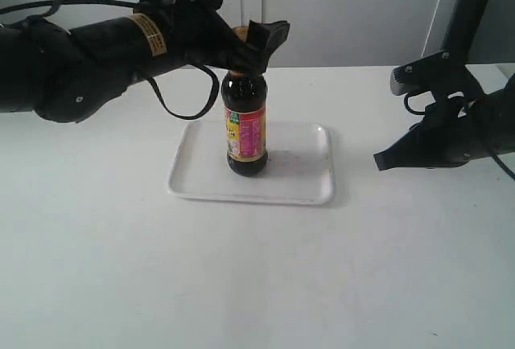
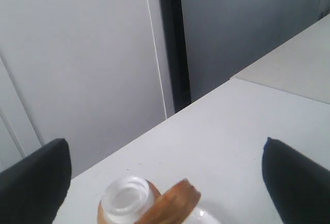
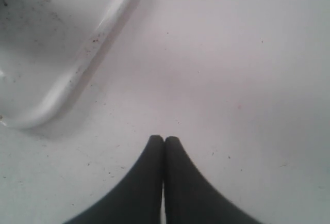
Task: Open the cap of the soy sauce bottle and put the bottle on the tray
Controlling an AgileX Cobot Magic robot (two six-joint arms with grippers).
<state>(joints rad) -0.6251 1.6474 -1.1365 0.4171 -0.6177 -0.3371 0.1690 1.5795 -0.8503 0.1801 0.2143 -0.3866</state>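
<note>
- Left gripper [image 2: 165, 182]: jaws spread wide and released, one black finger at each side of the left wrist view, with the bottle's neck between and below them; nothing is grasped. In the exterior view the same jaws sit around the top of the bottle, and whether they touch it cannot be told.
- Cap [image 2: 174, 203]: golden-orange, flipped open and tilted to one side of the neck, apparently still attached at its collar; the white pour opening [image 2: 125, 198] is exposed and faces straight up.
- Soy sauce bottle [image 1: 245, 128]: upright on the tray, long axis vertical, neck uppermost, label turned toward the near edge of the surface. It stands around the middle of the tray.
- Handling, as a judgement: the dark fill reaches the shoulders, so the bottle is probably fairly heavy for its size and top-loaded; the clear wall looks smooth and likely slippery. With the spout open, tilting would risk a spill. The best hold would be across the labelled body or just below the shoulders, not on the hinged cap.
- Tray [image 1: 310, 192]: white, low-rimmed, lying flat near the middle of the surface, somewhat toward its far edge.
- Right gripper [image 3: 164, 144]: jaws clenched tip to tip and empty, hovering over bare surface [image 3: 247, 69] just beside a rounded corner of the tray, toward the right edge of the surface.
</note>
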